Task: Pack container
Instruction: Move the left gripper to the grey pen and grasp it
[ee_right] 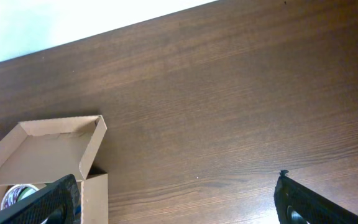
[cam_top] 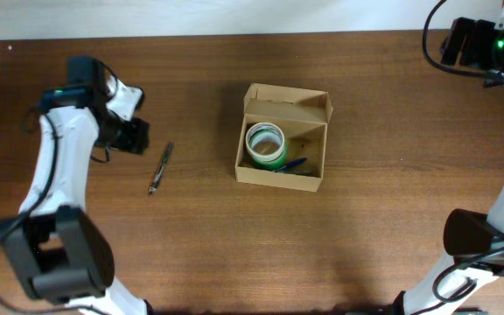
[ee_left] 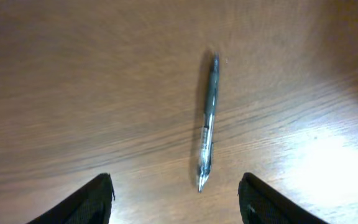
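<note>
The tan cardboard container stands open at the table's middle, lid flap raised at the back. Inside lie a green tape roll and a blue pen. A dark clear pen lies on the table left of the box; in the left wrist view it lies just ahead of my open, empty left gripper. My left gripper hovers left of that pen. My right gripper is open and empty, high at the far right. The container's lid shows at that view's lower left.
The brown wooden table ends at a white surface along its back edge. The arm bases stand at the front left and front right.
</note>
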Controlling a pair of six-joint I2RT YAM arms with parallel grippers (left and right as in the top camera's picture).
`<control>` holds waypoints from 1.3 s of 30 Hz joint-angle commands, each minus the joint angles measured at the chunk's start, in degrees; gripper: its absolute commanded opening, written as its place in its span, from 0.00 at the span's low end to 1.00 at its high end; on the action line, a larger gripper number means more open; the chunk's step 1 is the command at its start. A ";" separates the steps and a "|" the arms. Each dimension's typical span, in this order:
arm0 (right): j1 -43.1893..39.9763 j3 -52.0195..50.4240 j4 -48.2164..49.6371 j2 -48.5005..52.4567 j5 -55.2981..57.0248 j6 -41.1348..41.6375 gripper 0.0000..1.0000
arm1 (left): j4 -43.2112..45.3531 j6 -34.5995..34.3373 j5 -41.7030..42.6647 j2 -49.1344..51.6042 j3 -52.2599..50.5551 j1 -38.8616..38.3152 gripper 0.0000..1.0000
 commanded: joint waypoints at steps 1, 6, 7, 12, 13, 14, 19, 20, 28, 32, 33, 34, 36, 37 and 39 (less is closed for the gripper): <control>-0.22 -0.04 0.02 -0.76 -0.31 0.26 0.99 | 1.36 5.88 2.05 5.20 -0.57 -1.70 0.64; -0.22 -0.04 0.02 -0.74 -0.31 0.26 0.99 | 1.68 7.26 1.90 12.22 -0.57 -2.34 0.62; -0.22 -0.04 0.02 -0.74 -0.31 0.26 0.99 | 1.84 7.82 1.92 13.40 -0.57 -2.34 0.60; -0.22 -0.04 0.02 -0.74 -0.31 0.26 0.99 | 1.81 9.64 1.92 16.68 -0.57 -2.47 0.55; -0.22 -0.04 0.02 -0.74 -0.31 0.26 0.99 | 1.79 9.64 1.92 17.07 -0.57 -2.47 0.56; -0.20 -0.04 0.02 -0.74 -0.31 0.26 0.99 | 1.81 9.77 1.90 17.33 -0.57 -2.47 0.56; -0.22 -0.04 0.02 -0.74 -0.31 0.26 0.98 | 1.86 11.32 1.20 17.68 -0.57 -2.95 0.56; -0.22 -0.04 0.02 -0.74 -0.31 0.26 0.99 | 1.86 11.32 0.33 17.70 -0.57 -3.13 0.56; -0.22 -0.04 0.02 -0.74 -0.31 0.26 0.99 | 2.10 9.60 -5.55 19.69 -0.57 -6.38 0.52; -0.22 -0.04 0.02 -0.74 -0.31 0.26 0.99 | 2.14 7.98 -7.37 21.64 -0.57 -8.28 0.51; -0.22 -0.04 0.02 -0.74 -0.31 0.26 0.99 | 2.14 7.85 -7.37 21.77 -0.57 -8.68 0.51; -0.22 -0.04 0.02 -0.74 -0.31 0.26 0.99 | 2.43 7.13 -7.67 22.29 -0.57 -9.01 0.51; -0.22 -0.04 0.02 -0.74 -0.31 0.26 0.99 | 3.15 4.35 -8.59 22.51 -0.57 -9.05 0.51; -0.22 -0.04 0.02 -0.74 -0.31 0.26 0.99 | 3.15 4.17 -8.35 22.51 -0.57 -9.05 0.51; -0.22 -0.04 0.02 -0.74 -0.31 0.26 0.99 | 3.15 4.22 -8.20 22.53 -0.57 -8.87 0.46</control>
